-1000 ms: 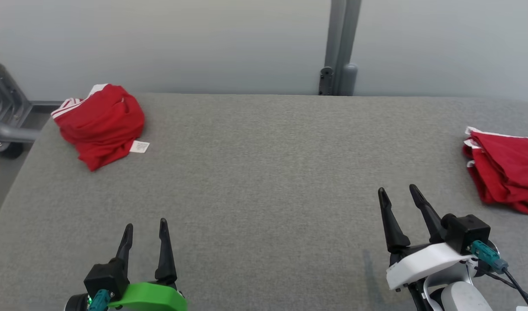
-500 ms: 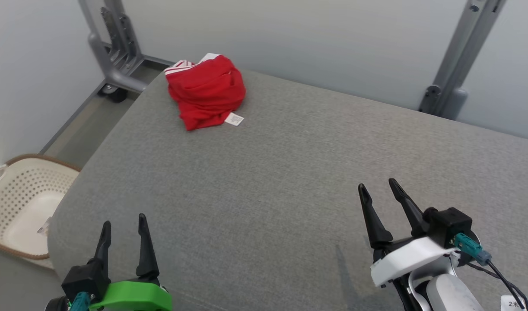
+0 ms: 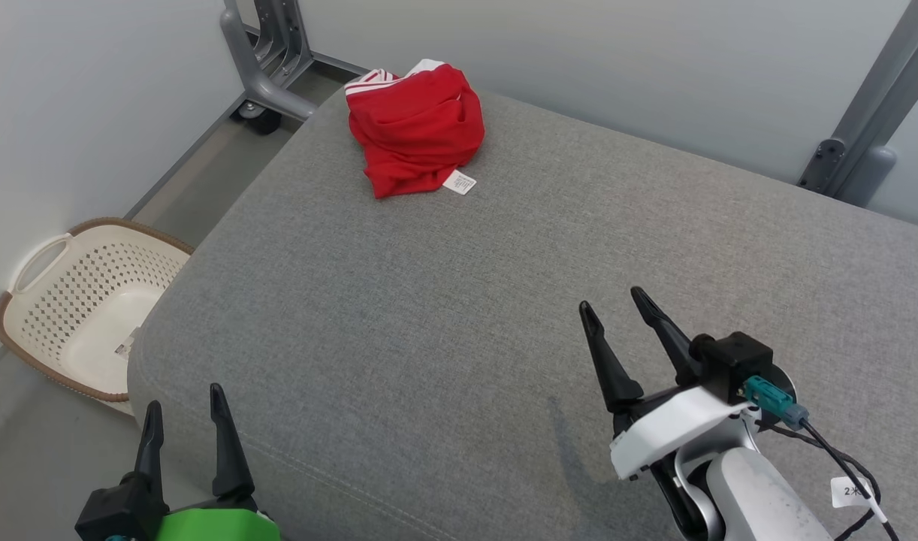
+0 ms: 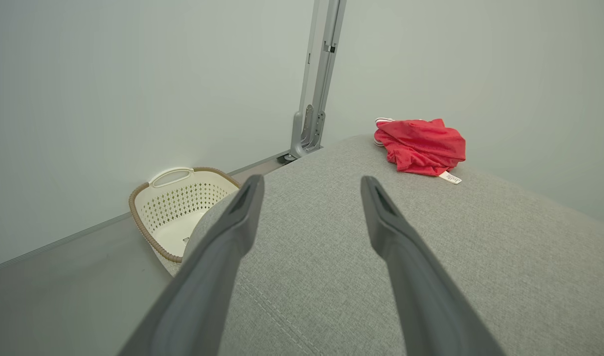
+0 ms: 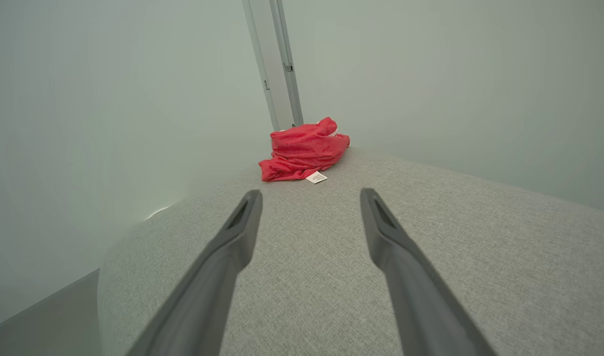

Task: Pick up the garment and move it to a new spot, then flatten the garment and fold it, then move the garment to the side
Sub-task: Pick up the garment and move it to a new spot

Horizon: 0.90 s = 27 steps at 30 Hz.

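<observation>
**Head view: garment untouched, whole task was ahead**

Red garment (image 3: pixel 415 128) sat bunched in a heap at about 11 o'clock, at the far corner of the grey padded surface (image 3: pixel 444 315). Its white care label (image 3: pixel 460 182) stuck out on the near side, and white striped trim showed at the back edge. It was not flattened and not folded.

Left gripper (image 3: pixel 185 398) was at 7 o'clock over the near edge, fingers spread, nothing between them. Right gripper (image 3: pixel 611 299) was at 5 o'clock, well above the fabric top, also spread and empty. Both were well apart from the garment, and both wrist views had it far ahead past the fingertips.

My read on progress: zero steps done. The pick-up, the move to a new spot, flatten, fold and the shift to the side were all left to do. First up would be a long reach toward 11 o'clock.

Surface: grey woven upholstery with rounded edges and a seam along the near side. Bare apart from the garment and a folded red stack off to the right, out of view.

Room: plain pale walls. One grey metal frame post (image 3: pixel 267 45) on a castor stood at 11 o'clock behind the garment, another post (image 3: pixel 872 113) at 2 o'clock. A cream perforated laundry basket (image 3: pixel 12 349) with a brown rim sat on the grey floor (image 3: pixel 196 180) at 9 o'clock, just beside the surface's left edge.
</observation>
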Available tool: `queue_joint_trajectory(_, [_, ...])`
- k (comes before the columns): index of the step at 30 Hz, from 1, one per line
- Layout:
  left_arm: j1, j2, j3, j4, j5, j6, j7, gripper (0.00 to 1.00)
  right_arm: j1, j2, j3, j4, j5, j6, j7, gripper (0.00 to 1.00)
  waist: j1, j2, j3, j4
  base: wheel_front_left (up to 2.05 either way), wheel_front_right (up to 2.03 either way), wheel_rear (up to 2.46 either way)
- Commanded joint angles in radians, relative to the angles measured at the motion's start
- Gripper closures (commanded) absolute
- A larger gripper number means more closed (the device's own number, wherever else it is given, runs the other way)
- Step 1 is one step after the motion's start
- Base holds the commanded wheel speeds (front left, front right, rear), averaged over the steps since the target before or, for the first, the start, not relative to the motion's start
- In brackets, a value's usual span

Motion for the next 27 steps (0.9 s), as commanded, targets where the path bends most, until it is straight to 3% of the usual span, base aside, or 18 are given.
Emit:
queue_joint_trajectory(1, [0.014,-0.002,0.001,-0.004,-0.002,0.004,0.0,0.0,-0.01,-0.005,0.001,0.006,0.001,0.0,-0.005,0.0,0.0,0.0,0.0,0.0,0.0,0.0,0.0])
queue_joint_trajectory(9, [0.017,-0.003,-0.013,0.006,-0.015,0.003,0.0,0.0,-0.004,-0.004,-0.009,0.009,-0.012,0.0,-0.005,0.0,0.0,0.0,0.002,0.001,0.0,0.0,0.0])
queue_joint_trajectory(15, [-0.07,0.01,-0.041,0.063,0.007,-0.029,0.0,0.0,0.022,-0.005,-0.059,-0.021,-0.035,0.0,0.0,0.0,0.0,0.0,0.027,0.001,0.0,0.0,0.0])
queue_joint_trajectory(20, [-0.227,0.045,-0.071,0.122,0.035,-0.068,0.024,0.0,0.041,-0.005,-0.133,-0.088,-0.077,0.0,0.016,0.0,0.0,0.0,0.07,-0.002,0.0,0.0,0.0])
queue_joint_trajectory(27, [-0.527,0.151,-0.056,0.215,0.058,-0.12,0.06,0.0,-0.007,-0.006,-0.151,-0.206,-0.136,0.0,0.083,0.0,0.0,0.0,0.195,-0.119,0.0,0.0,0.0])
